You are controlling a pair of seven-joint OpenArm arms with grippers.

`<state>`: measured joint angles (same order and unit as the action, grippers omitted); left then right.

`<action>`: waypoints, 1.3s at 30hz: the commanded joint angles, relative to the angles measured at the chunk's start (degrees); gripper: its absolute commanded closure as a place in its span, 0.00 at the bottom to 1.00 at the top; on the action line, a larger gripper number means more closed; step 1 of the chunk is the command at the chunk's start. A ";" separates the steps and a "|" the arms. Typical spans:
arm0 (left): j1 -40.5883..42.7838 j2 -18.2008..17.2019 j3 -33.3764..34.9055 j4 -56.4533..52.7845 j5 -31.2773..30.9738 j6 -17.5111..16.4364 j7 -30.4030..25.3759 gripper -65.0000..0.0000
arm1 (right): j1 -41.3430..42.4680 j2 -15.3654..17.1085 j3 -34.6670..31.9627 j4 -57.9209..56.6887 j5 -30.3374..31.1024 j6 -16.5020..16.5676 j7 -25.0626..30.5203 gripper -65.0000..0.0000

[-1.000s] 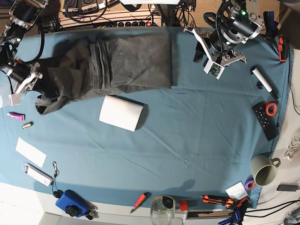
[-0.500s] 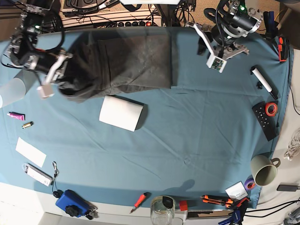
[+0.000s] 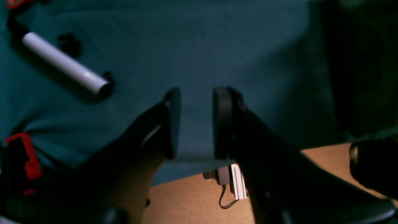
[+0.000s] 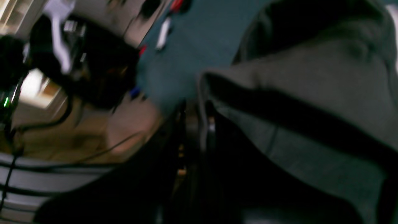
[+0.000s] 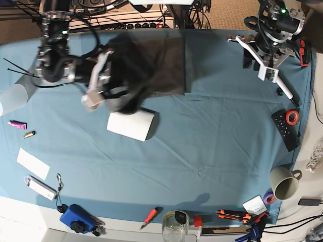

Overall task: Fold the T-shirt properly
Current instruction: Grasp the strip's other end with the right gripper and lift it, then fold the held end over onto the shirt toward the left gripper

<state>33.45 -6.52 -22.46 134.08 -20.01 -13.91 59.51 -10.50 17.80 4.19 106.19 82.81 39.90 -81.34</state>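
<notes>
Folding mid-stroke: right gripper (image 5: 103,80) pinches a T-shirt (image 5: 161,65) edge, fabric bunched at upper centre on the blue cloth (image 5: 212,141). Left gripper (image 3: 192,121), fingers spread, holds nothing at upper right. Next: lay the soft matte cotton flat, square to the folded part.

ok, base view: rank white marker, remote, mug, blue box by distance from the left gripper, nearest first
From the left gripper:
1. White marker, just below it near the right edge.
2. Remote, further down the right edge.
3. Mug, bottom-right corner.
4. Blue box, far bottom-left.
</notes>
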 commanded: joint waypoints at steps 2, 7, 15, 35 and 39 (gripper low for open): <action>0.22 -0.20 -1.18 0.92 -0.39 -0.04 -1.05 0.72 | 0.74 -0.02 -2.40 1.05 2.19 0.10 1.34 1.00; 0.57 -0.17 -1.73 0.92 -0.39 -0.04 -1.11 0.72 | 1.33 -2.60 -5.38 1.01 2.19 0.10 1.34 1.00; 1.03 -0.17 -1.73 0.92 -0.35 -0.07 -1.29 0.72 | 1.97 -4.66 -5.27 1.01 -4.76 0.10 1.34 1.00; 1.84 -0.15 -1.73 0.92 1.38 -0.02 -1.70 0.72 | 9.42 -4.70 -5.20 1.07 2.19 0.10 1.34 0.77; 2.14 -0.15 -1.73 0.92 1.38 -0.02 -2.12 0.72 | 12.44 -4.96 -5.07 1.05 2.19 0.10 1.34 0.77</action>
<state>35.11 -6.52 -24.01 134.08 -18.48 -13.91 58.61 1.02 12.49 -1.23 106.19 83.15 39.94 -81.19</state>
